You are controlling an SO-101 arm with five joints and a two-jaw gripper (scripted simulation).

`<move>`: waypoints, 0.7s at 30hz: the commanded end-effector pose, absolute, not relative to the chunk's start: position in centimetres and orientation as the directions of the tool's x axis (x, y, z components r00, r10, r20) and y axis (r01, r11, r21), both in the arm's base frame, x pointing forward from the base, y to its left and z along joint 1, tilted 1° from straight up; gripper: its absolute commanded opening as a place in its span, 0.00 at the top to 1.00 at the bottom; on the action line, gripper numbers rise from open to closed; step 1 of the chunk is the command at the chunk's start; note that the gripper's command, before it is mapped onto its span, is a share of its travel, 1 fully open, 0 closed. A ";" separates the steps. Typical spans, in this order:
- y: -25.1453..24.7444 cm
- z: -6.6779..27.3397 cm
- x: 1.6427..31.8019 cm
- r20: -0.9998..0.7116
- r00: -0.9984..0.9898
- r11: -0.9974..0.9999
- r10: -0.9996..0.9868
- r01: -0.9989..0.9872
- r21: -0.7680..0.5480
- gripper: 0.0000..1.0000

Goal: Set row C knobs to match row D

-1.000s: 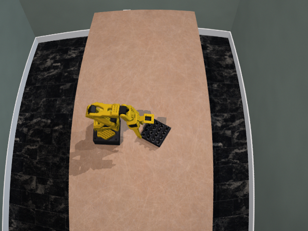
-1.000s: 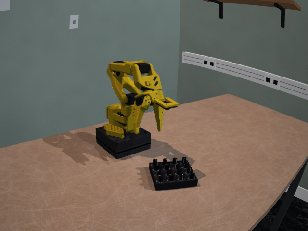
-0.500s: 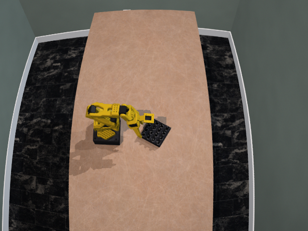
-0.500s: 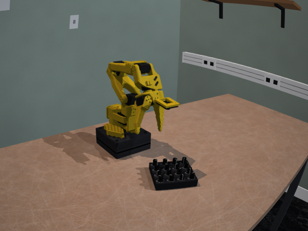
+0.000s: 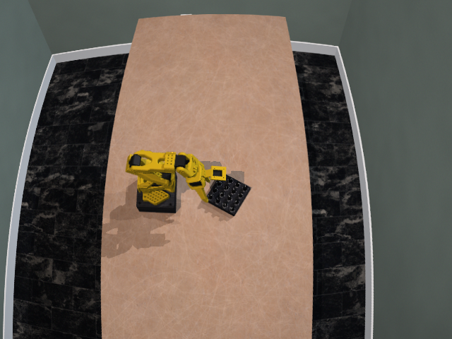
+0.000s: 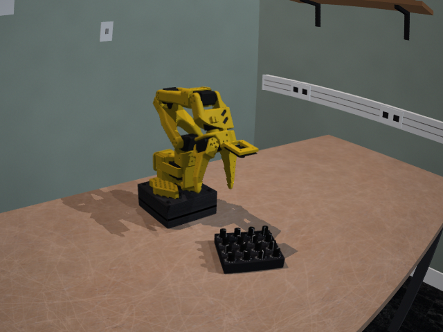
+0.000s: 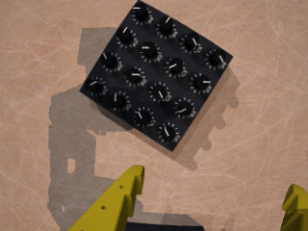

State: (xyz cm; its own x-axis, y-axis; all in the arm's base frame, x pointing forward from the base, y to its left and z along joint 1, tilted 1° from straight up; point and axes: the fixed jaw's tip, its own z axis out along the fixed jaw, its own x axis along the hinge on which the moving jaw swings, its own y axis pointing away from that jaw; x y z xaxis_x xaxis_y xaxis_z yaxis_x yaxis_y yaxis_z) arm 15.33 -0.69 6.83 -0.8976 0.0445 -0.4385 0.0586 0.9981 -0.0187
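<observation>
While the jaws (image 6: 214, 189) hang above the counter (image 5: 219, 273) (image 6: 124, 286) (image 7: 250, 159), partly open with nothing between them, the knob box (image 5: 239, 207) (image 6: 250, 268) (image 7: 154, 71) sits on the counter, right of the arm's base (image 5: 157, 209) (image 6: 193, 210) in top view. Four-by-four knobs, marks mixed. Socket side: can't tell.
</observation>
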 end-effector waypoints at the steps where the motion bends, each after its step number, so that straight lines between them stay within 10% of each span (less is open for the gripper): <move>1: -0.5 6.3 15.1 -0.419 -0.908 0.999 0.026 0.038 -0.022 0.60; 21: -0.5 6.2 15.1 -0.414 -0.910 0.999 0.021 0.033 -0.023 0.60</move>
State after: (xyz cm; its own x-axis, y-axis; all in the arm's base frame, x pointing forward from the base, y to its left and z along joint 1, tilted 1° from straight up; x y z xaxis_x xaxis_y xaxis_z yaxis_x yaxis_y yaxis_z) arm 15.31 -0.62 6.70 -0.9003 0.0347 -0.4338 0.0486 0.9986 -0.0210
